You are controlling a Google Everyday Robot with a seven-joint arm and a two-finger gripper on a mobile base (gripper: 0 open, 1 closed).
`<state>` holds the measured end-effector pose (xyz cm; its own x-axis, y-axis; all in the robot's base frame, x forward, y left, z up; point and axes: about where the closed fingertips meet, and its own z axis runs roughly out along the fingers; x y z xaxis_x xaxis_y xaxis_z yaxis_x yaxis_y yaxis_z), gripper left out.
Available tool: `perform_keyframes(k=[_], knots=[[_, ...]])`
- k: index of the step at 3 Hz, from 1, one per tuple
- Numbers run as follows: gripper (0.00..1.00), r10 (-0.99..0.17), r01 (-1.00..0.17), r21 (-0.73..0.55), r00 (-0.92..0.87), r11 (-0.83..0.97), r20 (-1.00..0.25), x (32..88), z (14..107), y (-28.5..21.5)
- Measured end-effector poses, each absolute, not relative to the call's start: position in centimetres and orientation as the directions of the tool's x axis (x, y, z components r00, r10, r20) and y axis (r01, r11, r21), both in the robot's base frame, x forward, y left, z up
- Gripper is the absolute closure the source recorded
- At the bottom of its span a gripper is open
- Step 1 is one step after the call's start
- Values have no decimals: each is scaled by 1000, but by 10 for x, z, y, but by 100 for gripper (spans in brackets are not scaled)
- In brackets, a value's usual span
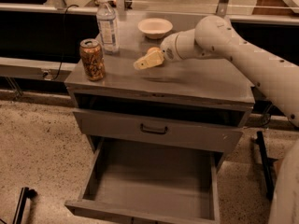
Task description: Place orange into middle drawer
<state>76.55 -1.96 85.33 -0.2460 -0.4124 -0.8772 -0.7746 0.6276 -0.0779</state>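
Observation:
The orange (153, 51) shows as a small round orange patch on the cabinet top, right at my gripper (145, 61) and partly hidden by it. I cannot tell whether the gripper holds it or only touches it. The gripper hovers low over the middle of the cabinet top (196, 80), reaching in from the right. The middle drawer (149, 183) is pulled out wide at the bottom front, and its flat grey floor is bare.
A soda can (92, 59) stands at the top's left front and a water bottle (107, 24) behind it. A white bowl (155, 27) sits at the back. A shut drawer front with a dark loop handle (154, 129) lies above the open drawer. A dark gap runs under the top.

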Motion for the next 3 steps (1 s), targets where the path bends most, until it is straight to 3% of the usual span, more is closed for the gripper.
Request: perform_keyframes(k=[1, 3], knots=[[18, -415, -768, -69, -266, 636, -870, 767, 847, -19], [64, -346, -768, 6, -296, 640, -890, 769, 837, -27]])
